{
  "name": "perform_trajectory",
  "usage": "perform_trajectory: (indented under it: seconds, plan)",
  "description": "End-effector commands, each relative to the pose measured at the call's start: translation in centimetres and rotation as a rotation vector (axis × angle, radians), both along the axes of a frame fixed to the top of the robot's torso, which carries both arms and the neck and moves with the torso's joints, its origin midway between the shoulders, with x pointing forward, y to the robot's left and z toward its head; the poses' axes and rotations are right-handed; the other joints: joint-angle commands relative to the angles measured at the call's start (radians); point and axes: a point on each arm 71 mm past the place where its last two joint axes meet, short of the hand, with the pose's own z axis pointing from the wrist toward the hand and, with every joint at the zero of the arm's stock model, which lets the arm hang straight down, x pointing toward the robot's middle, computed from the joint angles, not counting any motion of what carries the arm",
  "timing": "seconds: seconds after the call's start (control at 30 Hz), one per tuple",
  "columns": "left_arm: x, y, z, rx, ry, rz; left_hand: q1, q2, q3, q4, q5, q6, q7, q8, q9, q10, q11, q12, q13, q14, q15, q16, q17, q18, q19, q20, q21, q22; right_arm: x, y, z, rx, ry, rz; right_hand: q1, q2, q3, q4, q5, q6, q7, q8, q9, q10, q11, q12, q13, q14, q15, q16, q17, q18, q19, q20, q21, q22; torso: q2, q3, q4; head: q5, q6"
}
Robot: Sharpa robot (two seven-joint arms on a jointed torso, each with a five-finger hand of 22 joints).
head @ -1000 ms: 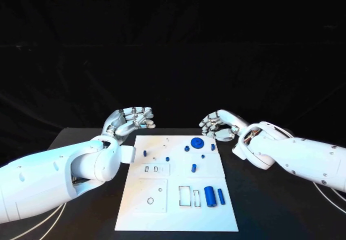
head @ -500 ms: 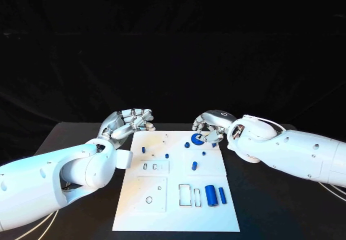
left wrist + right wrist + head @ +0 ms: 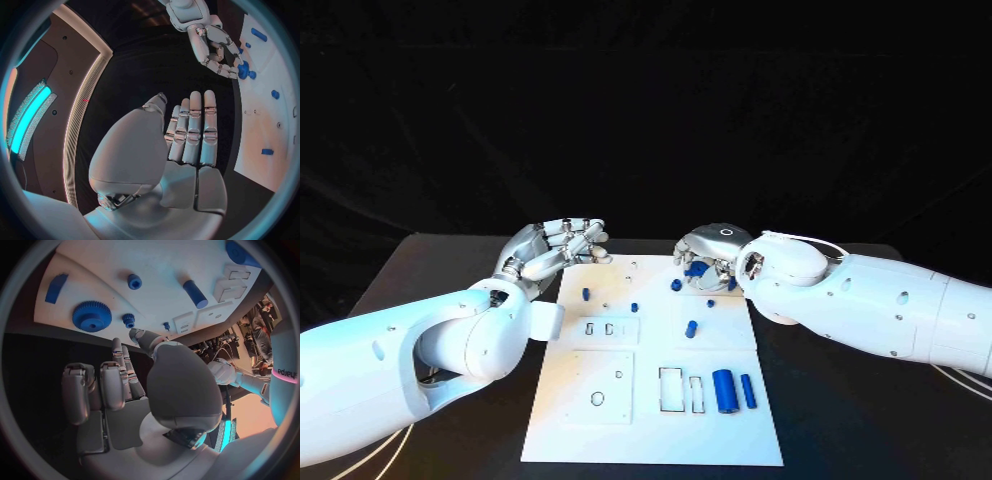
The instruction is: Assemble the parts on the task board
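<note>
The white task board (image 3: pixel 653 410) lies lengthwise in the middle of the table. At its far end a blue gear (image 3: pixel 695 269) is partly covered by my right hand (image 3: pixel 710 256), which hovers over it with fingers apart and part curled, holding nothing. The right wrist view shows the gear (image 3: pixel 92 316) lying on the board just beyond the fingertips (image 3: pixel 116 346). My left hand (image 3: pixel 560 248) is held up beside the board's far left corner, fingers straight and empty. A thick blue cylinder (image 3: pixel 724 390) and a thin one (image 3: pixel 749 390) lie at the near right.
Small blue pegs (image 3: pixel 586 294) (image 3: pixel 633 308) (image 3: pixel 689 328) stand or lie about the board's middle, with rectangular slots (image 3: pixel 671 390) near the cylinders. Black table (image 3: pixel 848 410) surrounds the board. The left wrist view shows my right hand (image 3: pixel 212 45) over the gear (image 3: pixel 244 70).
My right hand has moved left from beside the board to over its far end, onto the blue gear. The left hand has hardly moved.
</note>
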Motion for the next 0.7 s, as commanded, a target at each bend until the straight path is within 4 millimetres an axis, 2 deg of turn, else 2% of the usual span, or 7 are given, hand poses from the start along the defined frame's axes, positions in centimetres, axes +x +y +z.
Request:
perform_trajectory:
  seconds: [0.03,0.23,0.43,0.57,0.7]
  plan:
    - [-0.07,-0.32,0.25,-0.009,-0.01,-0.028,-0.005,-0.006,0.004,0.0,-0.006,-0.003,0.004,-0.004,-0.001,0.0,0.008,-0.002,-0.001,0.004,0.002,0.005,0.001,0.013,0.008,0.001,0.006,0.001,-0.05,0.24,-0.38,-0.078,0.007,-0.01,0.0,-0.005,0.006,0.002,-0.006,-0.003,-0.003,-0.001,0.002,-0.007,0.0,-0.003,0.002,0.046,0.007,0.004,0.001,-0.015,0.008,0.003,0.006,0.083,0.012,-0.0064,0.0054,-0.003,-0.002]
    - [-0.05,-0.28,0.25,-0.009,-0.01,-0.027,-0.007,-0.006,0.004,0.0,-0.006,-0.003,0.004,-0.004,-0.001,0.0,0.009,-0.003,-0.001,0.004,0.002,0.006,0.002,0.012,0.008,0.001,0.006,0.001,-0.05,0.5,-0.59,-0.09,0.01,-0.008,0.002,-0.002,0.008,0.002,-0.008,0.003,-0.003,0.003,0.007,-0.009,0.0,0.0,0.004,0.046,0.008,0.008,0.004,-0.016,0.012,0.003,0.012,0.092,0.019,-0.0096,0.0096,-0.01,0.001]
    - [-0.02,-0.15,0.23,-0.008,-0.01,-0.024,-0.007,-0.006,0.004,0.0,-0.006,-0.003,0.004,-0.004,-0.001,0.0,0.009,-0.003,-0.001,0.004,0.002,0.006,0.002,0.012,0.008,0.001,0.006,0.001,-0.1,0.84,-0.85,-0.089,0.008,0.0,0.005,0.003,0.012,0.002,-0.007,0.01,-0.002,0.009,0.012,-0.009,0.002,0.005,0.008,0.046,0.009,0.012,0.005,-0.017,0.014,0.004,0.014,0.097,0.024,-0.0095,0.0122,-0.011,-0.003]
    - [0.02,-0.07,0.22,-0.007,-0.009,-0.023,-0.009,-0.006,0.005,0.0,-0.006,-0.004,0.006,-0.005,-0.001,-0.001,0.01,-0.004,-0.001,0.002,0.003,0.009,0.005,0.012,0.008,0.001,0.007,0.002,-0.16,1.07,-0.97,-0.088,0.007,0.005,0.007,0.007,0.015,0.003,-0.008,0.015,-0.002,0.011,0.014,-0.007,0.002,0.009,0.01,0.046,0.009,0.015,0.009,-0.018,0.015,0.005,0.017,0.101,0.027,-0.0121,0.0132,-0.01,0.002]
    - [0.09,0.03,0.19,-0.005,-0.009,-0.019,-0.011,-0.006,0.006,0.0,-0.006,-0.004,0.007,-0.005,-0.002,-0.001,0.01,-0.005,-0.001,0.001,0.003,0.01,0.006,0.012,0.008,0.001,0.008,0.002,-0.13,1.14,-1.07,-0.09,0.009,0.005,0.009,0.011,0.018,0.003,-0.01,0.022,-0.001,0.016,0.018,-0.005,0.001,0.013,0.012,0.046,0.009,0.017,0.01,-0.018,0.017,0.005,0.02,0.106,0.03,-0.0124,0.0145,-0.01,0.005]
